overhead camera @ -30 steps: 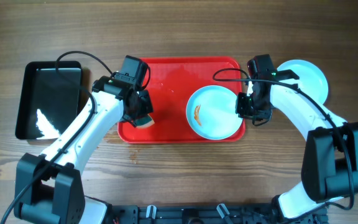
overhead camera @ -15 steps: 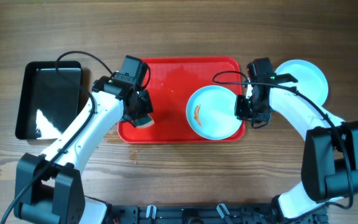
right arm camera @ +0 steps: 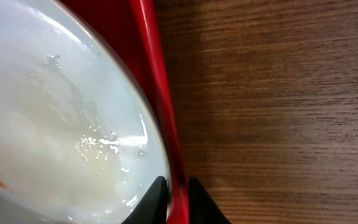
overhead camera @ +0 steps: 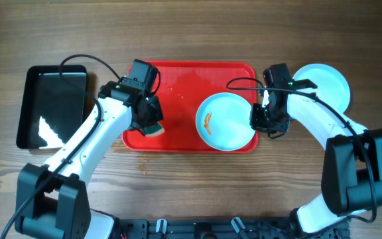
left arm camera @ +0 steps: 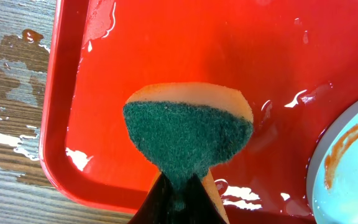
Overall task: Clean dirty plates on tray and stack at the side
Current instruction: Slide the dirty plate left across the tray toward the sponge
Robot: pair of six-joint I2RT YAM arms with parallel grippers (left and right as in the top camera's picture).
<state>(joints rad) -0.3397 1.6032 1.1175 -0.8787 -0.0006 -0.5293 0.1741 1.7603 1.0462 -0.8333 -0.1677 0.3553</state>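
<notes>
plate [overhead camera: 224, 123] lies just beside right gripper [right arm camera: 177, 198] pinching tray [overhead camera: 178, 86] rim; left gripper [left arm camera: 178, 194] clamps sponge [left arm camera: 188, 130].

No writing, label, brand, number or sign legible anywhere: none on the tray [overhead camera: 184, 74], the plates [overhead camera: 229, 127], the black bin [overhead camera: 52, 99] at the left, or the arms

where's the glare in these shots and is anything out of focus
overhead: evenly lit, white glare patch in the black rectangular bin; left wrist: sharp, wet glints on the red rectangular plastic tray; right wrist: pale blue round plate soft, with several bright glints, wooden table grain crisp
</notes>
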